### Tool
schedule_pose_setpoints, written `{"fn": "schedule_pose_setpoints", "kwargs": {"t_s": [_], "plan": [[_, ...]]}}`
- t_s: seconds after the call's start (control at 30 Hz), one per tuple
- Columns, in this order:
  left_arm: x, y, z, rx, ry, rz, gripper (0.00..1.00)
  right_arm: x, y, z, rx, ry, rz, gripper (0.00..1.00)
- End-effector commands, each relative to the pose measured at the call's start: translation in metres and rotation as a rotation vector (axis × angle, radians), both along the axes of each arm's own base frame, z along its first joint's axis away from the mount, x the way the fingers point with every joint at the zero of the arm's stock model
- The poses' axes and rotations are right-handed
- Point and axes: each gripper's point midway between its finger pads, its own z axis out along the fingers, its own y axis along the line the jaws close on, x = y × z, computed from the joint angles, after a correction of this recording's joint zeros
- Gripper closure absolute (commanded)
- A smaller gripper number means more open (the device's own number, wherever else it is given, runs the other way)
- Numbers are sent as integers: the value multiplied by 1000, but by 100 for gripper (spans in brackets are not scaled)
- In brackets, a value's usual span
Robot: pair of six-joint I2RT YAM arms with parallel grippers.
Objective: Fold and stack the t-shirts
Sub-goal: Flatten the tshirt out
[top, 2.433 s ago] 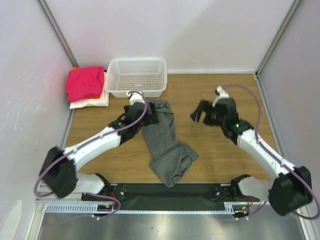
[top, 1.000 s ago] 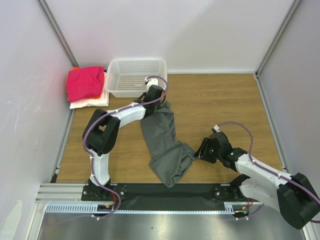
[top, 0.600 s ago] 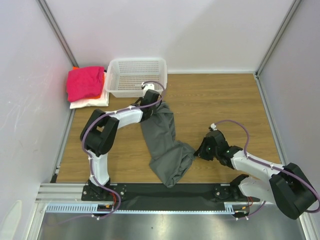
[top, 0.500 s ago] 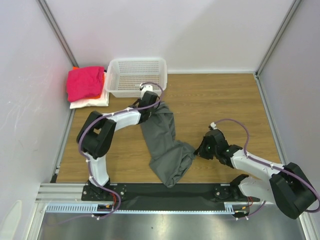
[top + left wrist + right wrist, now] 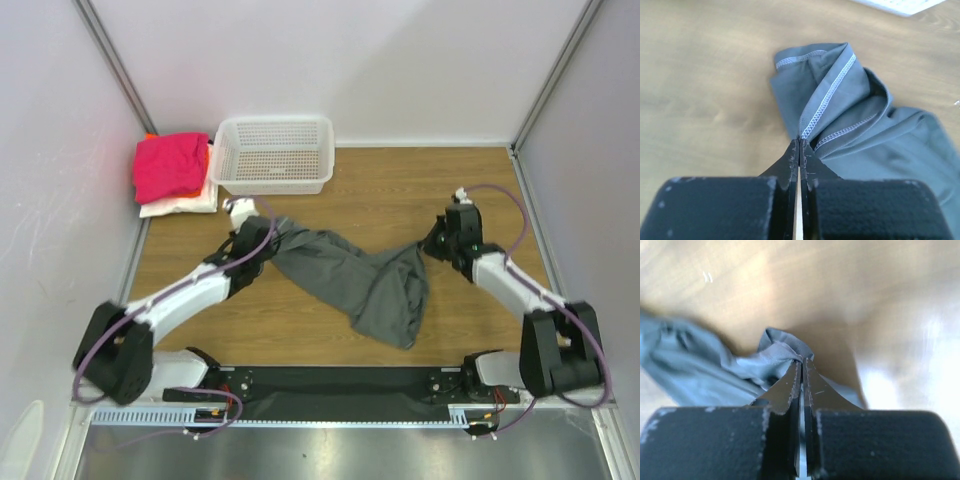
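1. Nearest the arm bases: loose bulk of the dark grey t-shirt [image 5: 385, 300], bunched on the wooden table [image 5: 470, 190], between the two arms and a little right of centre.
2. Just beyond: long axis of that shirt running left to right, bowed slightly toward the near side, one end at each arm.
3. At the left end: left gripper [image 5: 266, 234], fingers pressed together on a fold of stitched hem [image 5: 832, 92], with the cloth leading off to the right of the fingertips.
4. At the right end: right gripper [image 5: 430, 246], fingers likewise pinched tight on a small tuft of grey cloth, which leads off to the left.
5. By judgement: neither arm nearer, each already on its own end. Coming move probably depends on drawing apart along that left-right line, to flatten the bunch before any fold.
6. Farthest, at the far left corner: folded stack [image 5: 172, 172], pink on top, orange and white beneath, touching the white basket [image 5: 272, 184] and well apart from the grey shirt.
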Motion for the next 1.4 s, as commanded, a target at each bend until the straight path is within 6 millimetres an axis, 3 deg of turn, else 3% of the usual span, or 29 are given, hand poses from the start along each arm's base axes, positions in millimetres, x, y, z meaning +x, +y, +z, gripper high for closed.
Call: {"fn": "schedule_pose_setpoints", "kwargs": {"t_s": [0.0, 0.03, 0.07, 0.13, 0.2, 0.23, 0.27, 0.33, 0.37, 0.4, 0.43, 0.47, 0.5, 0.53, 0.57, 0.63, 0.67, 0.7, 0.77, 0.87, 1.2, 1.33, 1.37], "plan": [[-46, 35, -14, -85, 16, 151, 100, 54, -3, 31, -44, -104, 74, 100], [-54, 39, -18, -99, 22, 163, 100, 63, -2, 31, -47, -104, 86, 100], [-66, 45, -17, -144, 5, 189, 100, 71, 0, 11, -62, -61, 117, 100], [-85, 54, -25, -168, 36, 228, 100, 99, 2, 20, -76, -98, 123, 100], [-103, 66, -31, -173, 51, 254, 100, 117, 1, 2, -99, -57, 130, 100], [-110, 74, -32, -164, 50, 287, 100, 136, 3, 16, -96, -97, 131, 100], [-115, 79, -34, -184, 52, 328, 100, 143, 6, 1, -96, -67, 145, 100], [-133, 97, -36, -160, 59, 389, 100, 156, 12, 5, -86, -71, 175, 100], [-134, 104, -31, -158, 32, 423, 100, 173, 16, 20, -83, -103, 190, 100], [-136, 107, -30, -155, 23, 432, 99, 174, 15, 9, -91, -49, 194, 99], [-134, 105, -25, -180, -3, 424, 91, 176, 17, 8, -97, -39, 211, 92], [-131, 99, -24, -176, 0, 372, 81, 178, 18, 11, -101, -32, 219, 72], [-124, 93, -17, -196, -28, 349, 72, 178, 20, 21, -98, -33, 230, 64], [-121, 91, -18, -166, -12, 327, 55, 175, 21, 25, -101, -38, 240, 56], [-116, 89, -10, -162, -23, 320, 47, 165, 26, 23, -97, -25, 263, 43], [-110, 87, -12, -107, 10, 309, 18, 150, 34, 43, -100, -63, 297, 32], [-107, 87, -10, -85, 18, 305, 16, 142, 37, 49, -118, -79, 323, 26], [-98, 83, 2, -92, -5, 296, 13, 126, 48, 40, -135, -62, 360, 23], [-92, 79, 5, -61, 7, 270, 9, 111, 57, 51, -163, -93, 387, 20], [-83, 73, 12, -70, -19, 253, 5, 94, 64, 37, -212, -77, 402, 21], [-85, 69, -2, -111, -3, 231, 0, 92, 75, -27, -343, 75, 404, 25], [-87, 68, -5, -128, -4, 219, 0, 91, 80, -39, -358, 107, 409, 40], [-88, 66, -6, -134, 1, 212, 0, 89, 80, -39, -356, 113, 405, 61]]}}
